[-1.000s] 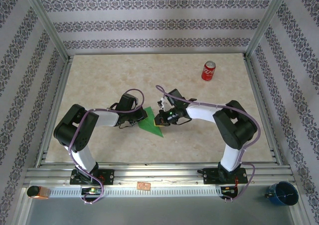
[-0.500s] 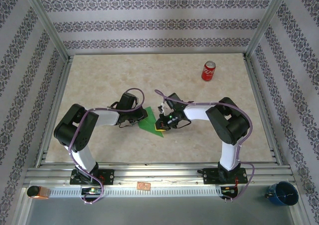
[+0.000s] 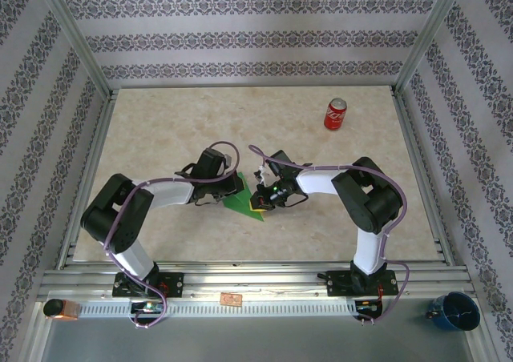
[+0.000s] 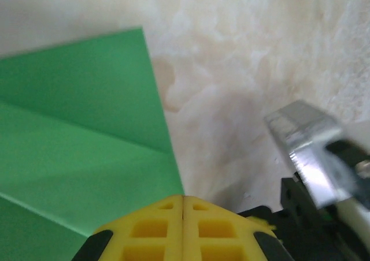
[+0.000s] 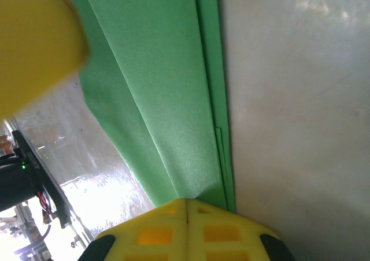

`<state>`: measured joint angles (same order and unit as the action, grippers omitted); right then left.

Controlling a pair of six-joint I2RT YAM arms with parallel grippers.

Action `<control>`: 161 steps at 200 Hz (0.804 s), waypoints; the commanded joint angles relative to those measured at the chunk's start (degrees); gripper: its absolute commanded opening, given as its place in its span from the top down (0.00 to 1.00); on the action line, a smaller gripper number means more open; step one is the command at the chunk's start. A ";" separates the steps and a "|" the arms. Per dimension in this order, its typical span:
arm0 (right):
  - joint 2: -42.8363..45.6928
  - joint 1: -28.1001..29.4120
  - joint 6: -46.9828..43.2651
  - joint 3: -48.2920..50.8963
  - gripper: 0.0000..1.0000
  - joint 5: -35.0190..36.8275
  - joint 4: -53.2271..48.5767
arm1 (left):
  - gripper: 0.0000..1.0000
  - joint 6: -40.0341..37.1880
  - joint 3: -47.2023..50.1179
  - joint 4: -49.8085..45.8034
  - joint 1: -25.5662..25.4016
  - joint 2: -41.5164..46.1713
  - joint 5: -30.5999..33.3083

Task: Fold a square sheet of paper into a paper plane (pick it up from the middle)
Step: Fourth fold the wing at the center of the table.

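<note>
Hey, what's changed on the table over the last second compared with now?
The left arm stretched out, carrying the left gripper a little rightward toward the folded green paper. The right arm swung its elbow inward, and the right gripper shifted slightly nearer along the paper. Both grippers stayed shut; nothing was picked up or released. The paper and the red soda can stayed put.
</note>
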<state>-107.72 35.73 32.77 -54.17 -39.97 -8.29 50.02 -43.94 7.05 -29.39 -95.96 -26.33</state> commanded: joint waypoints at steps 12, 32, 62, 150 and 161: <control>-0.93 -0.62 -0.91 2.37 0.99 3.66 -4.90 | 1.00 1.92 2.05 2.92 -1.66 -2.92 0.20; -0.73 -0.65 -0.85 2.58 0.99 3.84 -4.89 | 1.00 1.93 3.12 2.67 -1.64 -3.46 2.47; -1.24 -0.65 -1.26 2.67 0.99 4.51 -5.43 | 1.00 -0.59 3.64 0.31 0.27 -4.74 4.64; -1.93 -0.71 -2.29 3.56 1.00 6.22 -6.65 | 0.98 -7.56 4.68 6.18 7.77 -5.81 -0.44; -1.84 -0.74 -2.26 3.64 1.00 6.22 -6.58 | 0.98 -7.85 5.23 7.37 8.43 -5.98 -0.67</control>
<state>-107.61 35.70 31.70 -53.69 -39.53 -7.44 45.76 -40.73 12.21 -24.71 -99.83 -32.93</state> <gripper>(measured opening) 0.064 0.050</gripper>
